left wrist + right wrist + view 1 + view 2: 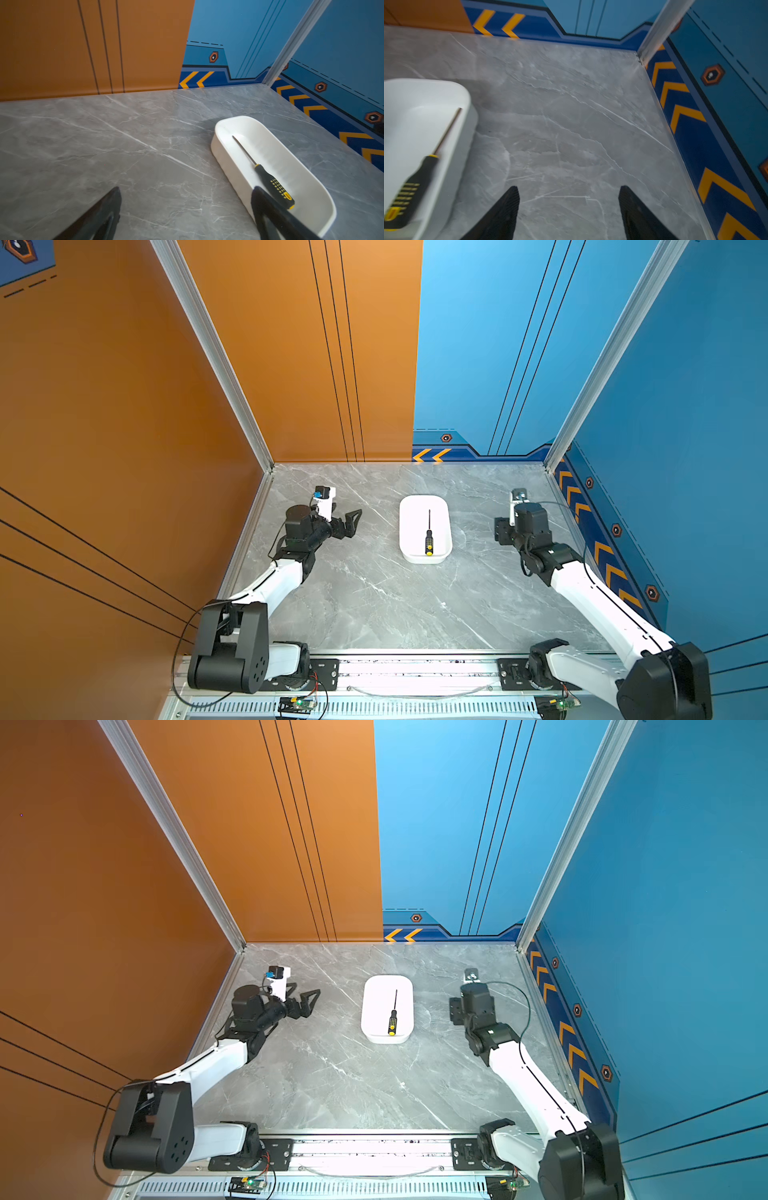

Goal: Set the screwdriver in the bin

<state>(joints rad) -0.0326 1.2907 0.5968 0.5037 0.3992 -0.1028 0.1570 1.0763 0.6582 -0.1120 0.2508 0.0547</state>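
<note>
Grey marble tabletop point(374, 605): we are finding the screwdriver point(429, 537) lying flat inside the white bin point(424, 497) near the middle, handle toward the front edge. Both the left gripper point(187, 197) and the right gripper point(570, 193) are hanging spread and empty, one on either side of it. We are judging nothing left to do.

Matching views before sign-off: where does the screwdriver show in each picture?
Top view: screwdriver just below centre, lying in the bin, handle toward the camera.
Top view: screwdriver just below centre, in the bin.
Left wrist: screwdriver in the bin, handle nearer the camera.
Right wrist: screwdriver blurred, in the bin.
Shared landmark: the white bin.
</note>
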